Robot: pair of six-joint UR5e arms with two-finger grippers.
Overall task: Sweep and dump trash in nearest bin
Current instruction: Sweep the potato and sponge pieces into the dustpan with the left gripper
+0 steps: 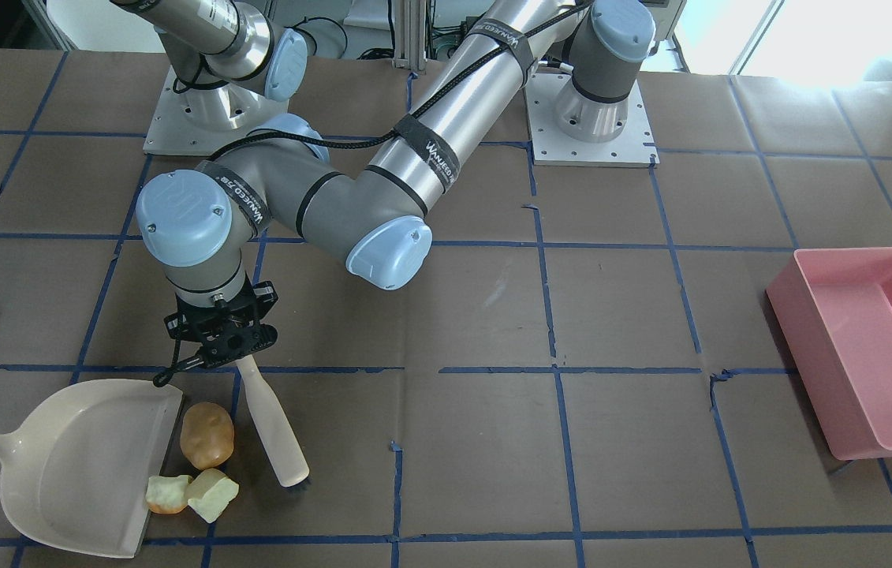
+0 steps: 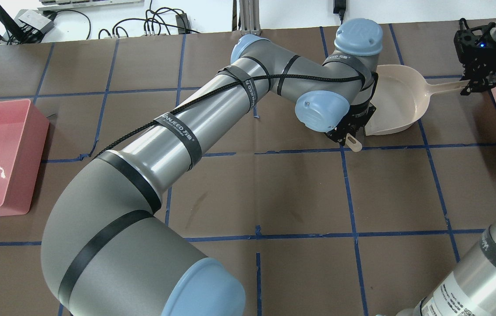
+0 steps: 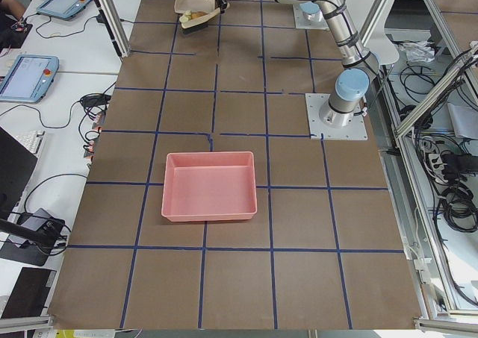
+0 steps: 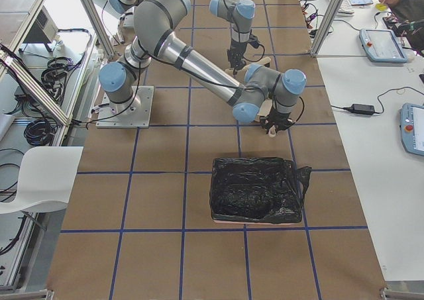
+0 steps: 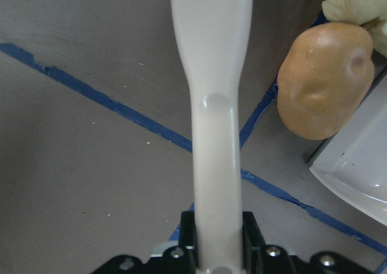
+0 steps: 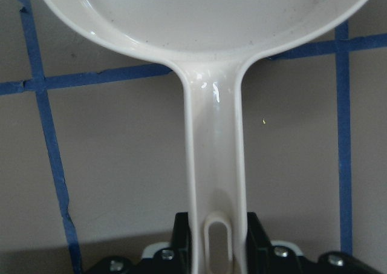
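Note:
The trash lies on the table at the open lip of the cream dustpan (image 1: 75, 465): a brown potato-like lump (image 1: 207, 435) and two pale chunks (image 1: 168, 494) (image 1: 213, 495). My left gripper (image 1: 229, 351) is shut on the cream brush handle (image 1: 272, 426), which slants down beside the potato, dark bristles (image 1: 300, 485) touching the table. In the left wrist view the handle (image 5: 214, 135) runs forward from the gripper (image 5: 217, 231), with the potato (image 5: 323, 80) to its right. My right gripper (image 6: 214, 238) is shut on the dustpan handle (image 6: 214, 159).
A pink bin (image 1: 864, 347) stands far off on the robot's left side. A bin lined with a black bag (image 4: 255, 189) sits close to the dustpan on the robot's right side. Blue tape lines grid the brown table.

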